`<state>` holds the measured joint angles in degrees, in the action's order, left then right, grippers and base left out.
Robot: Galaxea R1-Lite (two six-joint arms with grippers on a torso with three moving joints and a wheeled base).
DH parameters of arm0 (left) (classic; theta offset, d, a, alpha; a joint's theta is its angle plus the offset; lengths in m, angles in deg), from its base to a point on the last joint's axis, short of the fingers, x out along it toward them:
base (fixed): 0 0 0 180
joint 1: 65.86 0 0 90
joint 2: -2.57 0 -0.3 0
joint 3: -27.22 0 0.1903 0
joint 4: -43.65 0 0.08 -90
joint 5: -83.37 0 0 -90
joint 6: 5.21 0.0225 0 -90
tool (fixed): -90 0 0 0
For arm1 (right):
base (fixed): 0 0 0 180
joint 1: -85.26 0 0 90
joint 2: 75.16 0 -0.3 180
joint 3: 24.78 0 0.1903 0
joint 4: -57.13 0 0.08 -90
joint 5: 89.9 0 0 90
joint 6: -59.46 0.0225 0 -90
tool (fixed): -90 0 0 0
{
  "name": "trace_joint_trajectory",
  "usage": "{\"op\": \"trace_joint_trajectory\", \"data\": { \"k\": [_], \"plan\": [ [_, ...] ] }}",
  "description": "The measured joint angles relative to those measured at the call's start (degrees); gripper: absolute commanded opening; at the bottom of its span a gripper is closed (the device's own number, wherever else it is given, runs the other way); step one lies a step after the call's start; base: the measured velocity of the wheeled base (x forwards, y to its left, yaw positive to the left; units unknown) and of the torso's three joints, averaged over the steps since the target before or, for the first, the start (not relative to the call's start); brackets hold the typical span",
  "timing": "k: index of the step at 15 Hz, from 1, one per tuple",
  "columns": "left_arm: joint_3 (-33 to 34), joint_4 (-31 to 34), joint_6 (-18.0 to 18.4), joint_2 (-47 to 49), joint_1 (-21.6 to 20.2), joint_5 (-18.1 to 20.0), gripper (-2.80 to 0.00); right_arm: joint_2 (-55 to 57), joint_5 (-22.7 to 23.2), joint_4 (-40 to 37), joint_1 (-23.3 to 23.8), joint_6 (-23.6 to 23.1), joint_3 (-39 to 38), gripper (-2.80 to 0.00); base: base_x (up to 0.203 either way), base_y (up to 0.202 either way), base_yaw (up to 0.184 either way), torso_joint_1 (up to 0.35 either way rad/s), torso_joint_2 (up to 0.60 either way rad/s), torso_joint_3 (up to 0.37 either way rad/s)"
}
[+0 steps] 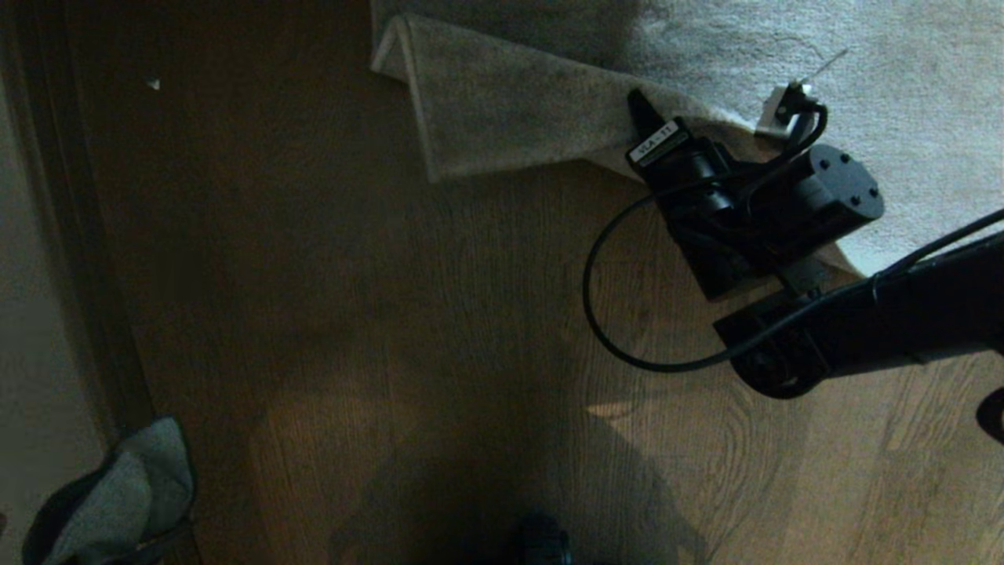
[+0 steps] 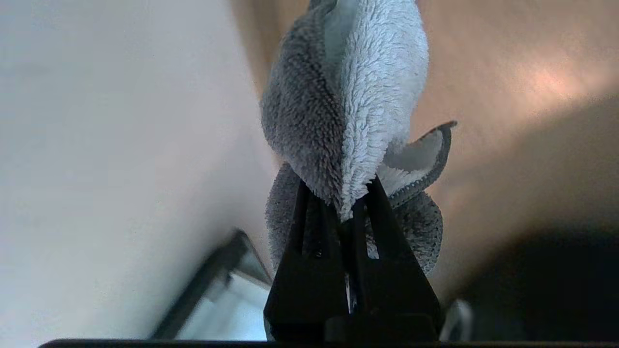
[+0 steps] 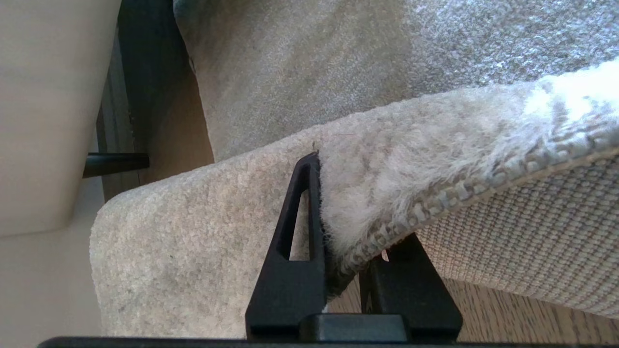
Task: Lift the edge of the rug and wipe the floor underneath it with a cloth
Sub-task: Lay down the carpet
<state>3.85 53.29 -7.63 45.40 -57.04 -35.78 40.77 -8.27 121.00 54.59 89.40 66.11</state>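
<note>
- Right gripper (image 3: 346, 237) clamped on the rug edge (image 3: 387, 232), one black finger (image 3: 295, 232) pressed on the plush pile, the other under the woven backing.
- In the head view, right gripper (image 1: 647, 118) seen at the rug's near border, far right of centre, wrist and black arm trailing back to the right with a looped cable (image 1: 604, 314) hanging over the planks.
- Rug edge (image 1: 502, 125) raised off the floor and folded back toward the rest of the rug, corner flap tented, pale side showing along its left border.
- Rug (image 1: 902, 94) otherwise lay flat across the far right of the scene.
- Floor (image 1: 439, 314), dark brown planks with wavy grain, lay bare and shadowed below the lifted flap and across the middle.
- Left gripper (image 2: 343, 203) pinched shut on the cloth (image 2: 348, 106), fuzzy grey folds bunched between and beyond the black fingers (image 2: 309, 251), a dark-trimmed corner curling out on one side.
- Cloth (image 1: 125, 494) also glimpsed in the head view at the near left corner, well apart from the rug, beside a dark strip (image 1: 70, 235) along the left and a pale surface (image 1: 31, 314) past it.
- Cloth held clear of the rug edge; contact with the floor not discernible.
</note>
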Motion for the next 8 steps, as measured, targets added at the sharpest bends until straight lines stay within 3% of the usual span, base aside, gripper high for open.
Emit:
{"op": "trace_joint_trajectory", "data": {
  "k": [5, 8],
  "plan": [
    [-1.07, 9.65, 0.0, -7.91, 0.02, 17.94, -2.8, -0.24, 0.22, -0.02, -0.24, 0.24, -0.93, -2.8, 0.0, 0.0, 0.0, 0.0, 0.0, 0.0],
    [-1.27, 12.35, 0.18, -12.21, -0.05, 24.93, -2.8, -0.41, 0.39, -0.02, -0.25, 0.38, -1.23, -2.8, 0.0, 0.0, 0.0, 0.0, 0.0, 0.0]
  ]
}}
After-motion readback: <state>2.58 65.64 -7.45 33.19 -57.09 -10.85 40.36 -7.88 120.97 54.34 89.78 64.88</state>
